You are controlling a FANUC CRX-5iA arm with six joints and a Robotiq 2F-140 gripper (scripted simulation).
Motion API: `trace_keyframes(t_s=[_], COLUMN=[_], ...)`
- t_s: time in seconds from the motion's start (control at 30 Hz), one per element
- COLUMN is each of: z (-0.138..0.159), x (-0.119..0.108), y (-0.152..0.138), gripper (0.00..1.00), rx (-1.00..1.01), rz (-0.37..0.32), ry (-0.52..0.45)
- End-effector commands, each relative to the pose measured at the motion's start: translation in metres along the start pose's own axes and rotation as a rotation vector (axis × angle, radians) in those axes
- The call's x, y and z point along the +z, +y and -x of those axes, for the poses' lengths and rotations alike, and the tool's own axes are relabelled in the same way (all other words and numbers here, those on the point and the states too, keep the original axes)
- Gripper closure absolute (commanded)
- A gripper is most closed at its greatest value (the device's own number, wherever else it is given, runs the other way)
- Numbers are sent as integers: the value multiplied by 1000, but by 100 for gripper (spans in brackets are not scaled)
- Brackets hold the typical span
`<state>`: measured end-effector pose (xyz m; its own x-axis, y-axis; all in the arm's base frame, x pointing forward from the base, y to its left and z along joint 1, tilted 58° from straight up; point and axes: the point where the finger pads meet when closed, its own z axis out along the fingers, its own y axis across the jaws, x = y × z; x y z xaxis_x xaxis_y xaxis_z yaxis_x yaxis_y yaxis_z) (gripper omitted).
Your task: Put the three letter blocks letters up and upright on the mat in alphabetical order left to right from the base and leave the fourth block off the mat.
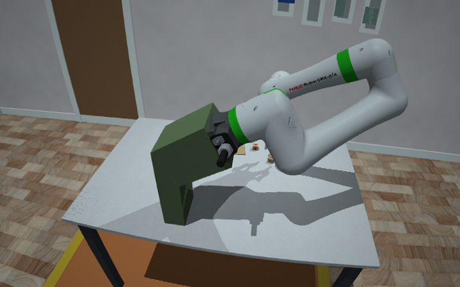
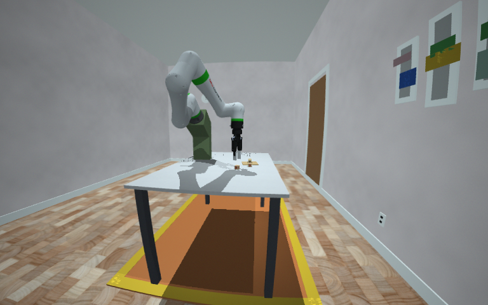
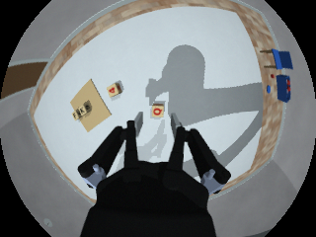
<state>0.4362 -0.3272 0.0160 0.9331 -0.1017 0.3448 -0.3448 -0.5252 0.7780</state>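
Note:
In the wrist view a small wooden block with a red letter on top (image 3: pixel 158 111) lies on the white table, straight below the gap between my fingertips. My gripper (image 3: pixel 156 118) is partly open with nothing in it and hangs above this block; in the exterior view it (image 2: pixel 236 155) is a short way over the block (image 2: pixel 236 167). A second lettered block (image 3: pixel 117 90) lies on the table next to the tan mat (image 3: pixel 91 105). A third block (image 3: pixel 81 114) sits on the mat. In the top view my arm hides the gripper, and two blocks (image 1: pixel 255 147) (image 1: pixel 270 159) show beside it.
The green base pedestal (image 1: pixel 180 161) stands on the table's near left in the top view. The arm's shadow covers the table's middle. The mat (image 2: pixel 252 162) lies toward the table's right edge in the exterior view.

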Motion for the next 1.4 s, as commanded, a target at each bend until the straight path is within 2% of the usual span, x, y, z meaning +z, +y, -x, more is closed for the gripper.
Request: trace_keyframes(t_s=[0.0,0.57,1.37], z=[0,-1,-1], x=[6,28,34], y=[0,1,1], gripper=[60,60,60], rx=[0,0,0], rz=[0,0,0], ry=[1,1,1])
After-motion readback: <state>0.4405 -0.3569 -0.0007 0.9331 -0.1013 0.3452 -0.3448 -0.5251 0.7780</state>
